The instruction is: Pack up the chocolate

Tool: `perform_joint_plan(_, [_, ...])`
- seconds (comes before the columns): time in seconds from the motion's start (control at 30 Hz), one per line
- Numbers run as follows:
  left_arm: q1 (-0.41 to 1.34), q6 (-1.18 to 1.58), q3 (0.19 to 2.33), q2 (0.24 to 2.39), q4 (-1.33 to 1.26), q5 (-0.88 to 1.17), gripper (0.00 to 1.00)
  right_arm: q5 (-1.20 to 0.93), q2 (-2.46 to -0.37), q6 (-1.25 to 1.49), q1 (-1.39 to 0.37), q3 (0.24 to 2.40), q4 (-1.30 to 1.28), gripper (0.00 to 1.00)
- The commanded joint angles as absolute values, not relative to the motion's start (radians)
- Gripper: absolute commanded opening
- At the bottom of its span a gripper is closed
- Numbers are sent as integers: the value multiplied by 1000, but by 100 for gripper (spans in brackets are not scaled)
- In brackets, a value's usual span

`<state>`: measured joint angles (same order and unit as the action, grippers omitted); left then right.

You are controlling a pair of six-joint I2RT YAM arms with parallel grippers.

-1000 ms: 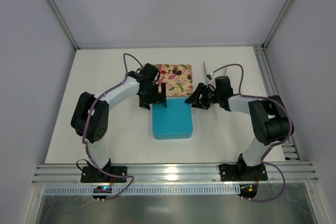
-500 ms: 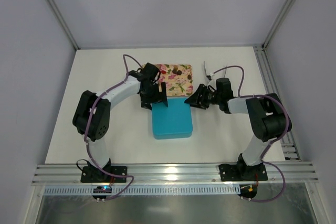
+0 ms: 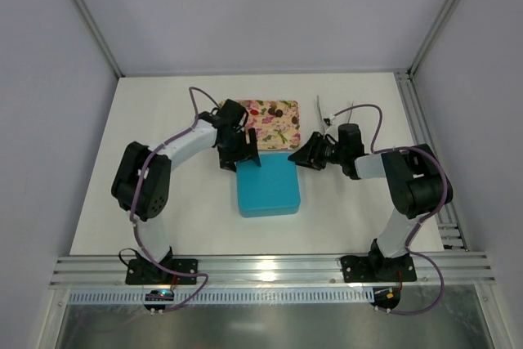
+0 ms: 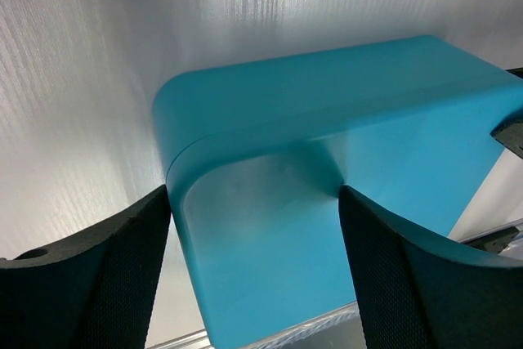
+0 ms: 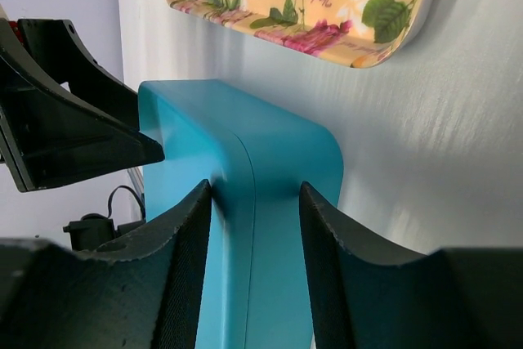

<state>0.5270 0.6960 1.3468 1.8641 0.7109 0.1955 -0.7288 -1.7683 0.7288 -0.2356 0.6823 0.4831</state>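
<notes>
Right forearm has barely moved in the top view since a second ago, and its gripper has kept its place at the box. The left arm has barely shifted.

The teal box [image 3: 268, 185] lies shut at the centre of the white table [image 3: 163, 120], just below the flowered tray [image 3: 274, 132]. The chocolate [image 3: 278, 109] sits on that tray as a few dark lumps near its upper edge, above the box and apart from both grippers. Other pieces may lie there, but they are hard to tell from the printed flowers.

The left gripper [image 3: 243, 158] is at the box's upper left corner. In the left wrist view its black fingers [image 4: 98, 267] stand wide apart with the rounded corner of the box filling the gap. One finger is right at the box's left edge and the other lies in front of the teal surface. Whether they press on it I cannot tell.

The right gripper [image 3: 304, 155] is at the box's upper right corner. In the right wrist view its fingers [image 5: 163, 267] stand closer together, flanking the corner where the lid seam runs. Whether they are pinching it I cannot tell
</notes>
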Motion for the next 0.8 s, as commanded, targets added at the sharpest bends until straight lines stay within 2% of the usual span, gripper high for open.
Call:
perform_joint_plan(0.0, [561,703,1235,1968,704,100,71,-621,-1833,652,-256,647,338,47])
perform_joint_plan(0.37, [561,729,1082,1882,581,127,58,-535,-1793,581,-256,742,129,49])
perform_joint_plan(0.53, [561,753,1036,1842,517,138,62,-523,-1796,523,-255,837,-21,53])
perform_joint_plan(0.77, [554,765,996,1778,477,136,75,-525,-1813,482,-256,926,-132,58])
